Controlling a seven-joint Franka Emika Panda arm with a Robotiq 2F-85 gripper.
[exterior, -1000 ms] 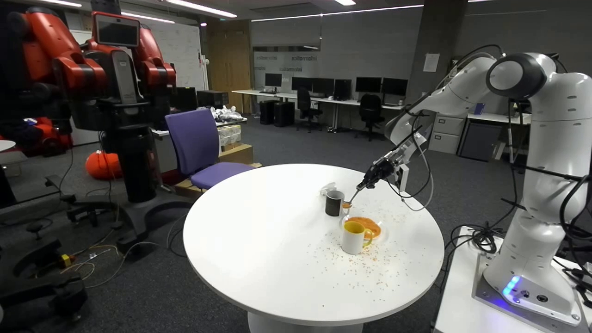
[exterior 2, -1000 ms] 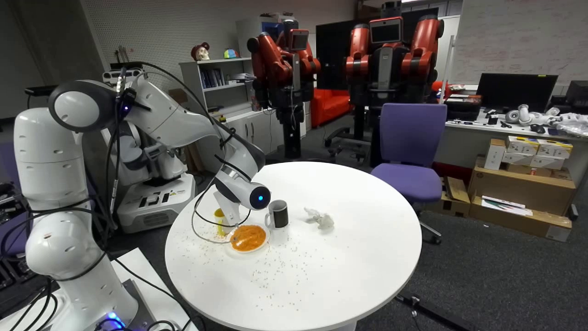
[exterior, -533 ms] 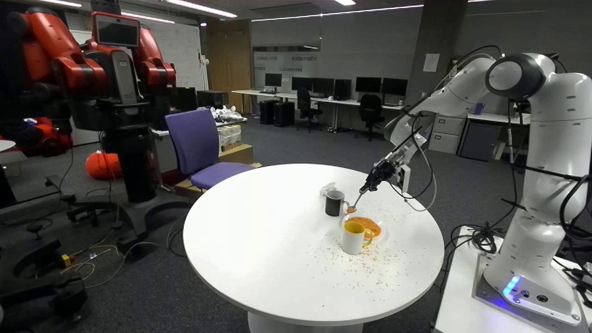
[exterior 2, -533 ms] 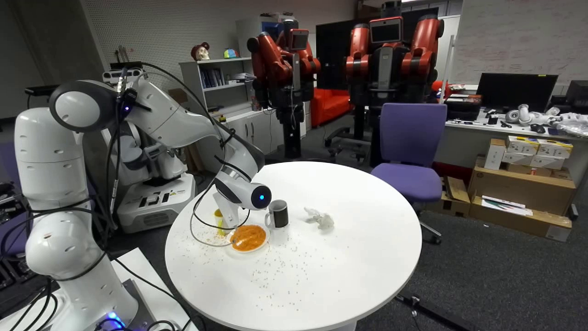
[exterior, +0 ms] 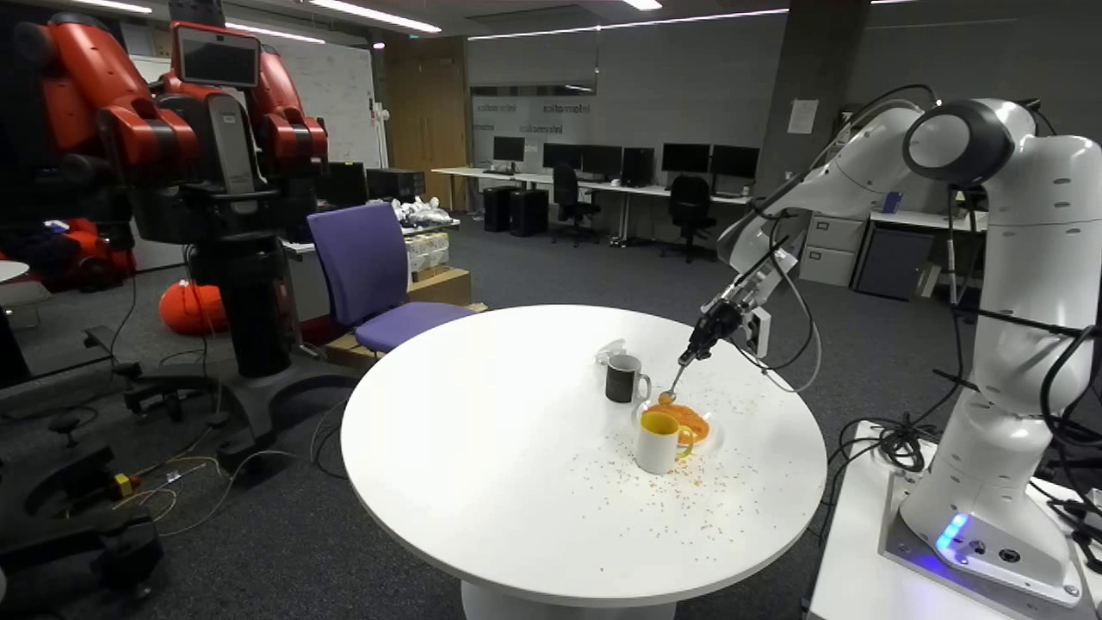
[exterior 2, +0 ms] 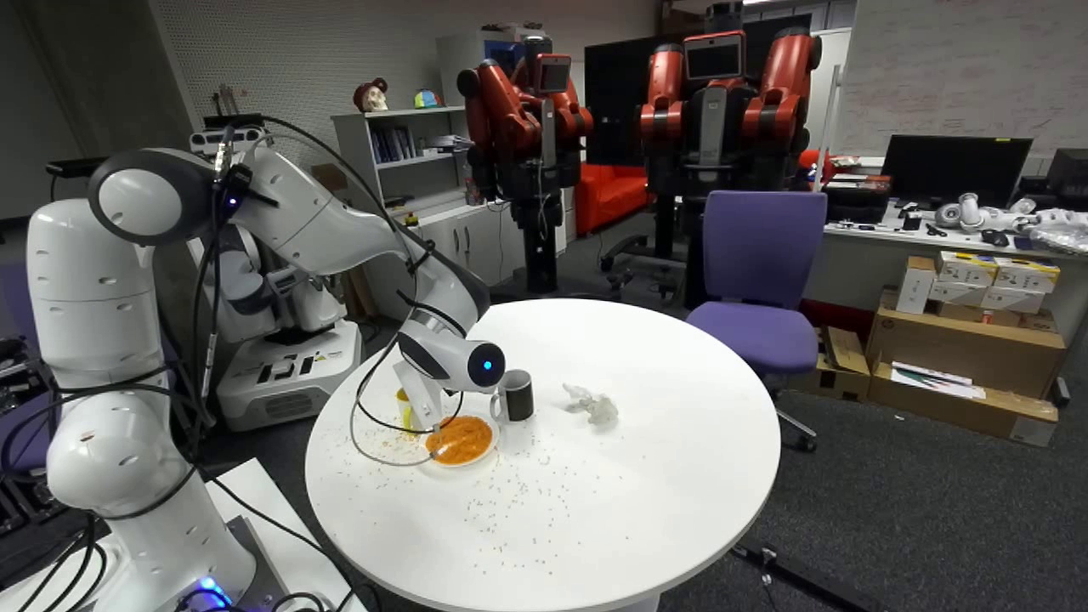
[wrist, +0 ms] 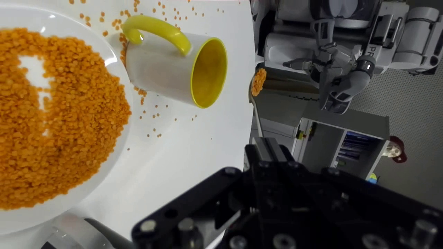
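Note:
My gripper [wrist: 267, 141] is shut on the thin handle of a metal spoon [wrist: 258, 117]. The spoon's bowl carries a small heap of orange lentils [wrist: 258, 82]. In an exterior view, the gripper [exterior: 686, 356] tilts down, with the spoon's bowl by the far edge of the lentil plate; I cannot tell whether it touches. The white plate [wrist: 62, 207] holds many orange lentils, with a bare streak. A white mug with yellow inside and handle [wrist: 162, 69] stands beside the plate. A dark mug [exterior: 622, 379] stands across from it. The arm hides the gripper in an exterior view.
The round white table [exterior: 482, 448] has lentils scattered around the plate. Crumpled clear plastic [exterior 2: 592, 406] lies behind the dark mug. A purple chair [exterior 2: 756, 331] stands at the table's edge. A loose cable [exterior 2: 361, 433] loops from the arm near the plate.
My gripper has moved away from the dark mug with the spoon in it. The spoon's bowl has gone from beside that mug's handle to the plate's edge. Mugs and plate have not moved.

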